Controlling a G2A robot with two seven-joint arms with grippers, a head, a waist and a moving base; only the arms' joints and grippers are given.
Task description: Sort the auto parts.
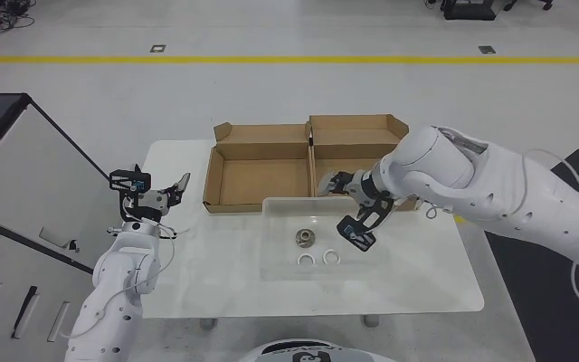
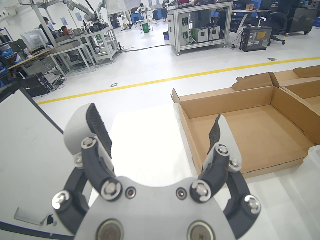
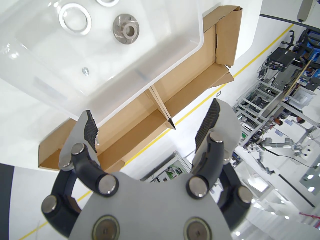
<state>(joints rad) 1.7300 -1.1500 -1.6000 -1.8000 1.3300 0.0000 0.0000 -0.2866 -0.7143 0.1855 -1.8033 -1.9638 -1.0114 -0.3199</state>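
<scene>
White and smooth, the table [image 1: 226,271] holds two brown cardboard boxes [image 1: 258,172] and a clear plastic bin [image 1: 271,206]. In the bin lie a round gray metal hub [image 3: 125,29], two thin shiny rings [image 3: 74,19] and a tiny washer [image 3: 85,71]. The right end effector [image 3: 150,126] hangs where the bin meets the boxes, fingers apart. The left end effector [image 2: 157,121], also spread wide, sits at the table's left side. The flat, slick rings might slip out, and the see-through wall may get bumped.

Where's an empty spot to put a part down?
The left cardboard box is bare inside; so is the table left of the clear bin. Crowded: the bin's middle, where the metal hub and two rings sit.
</scene>
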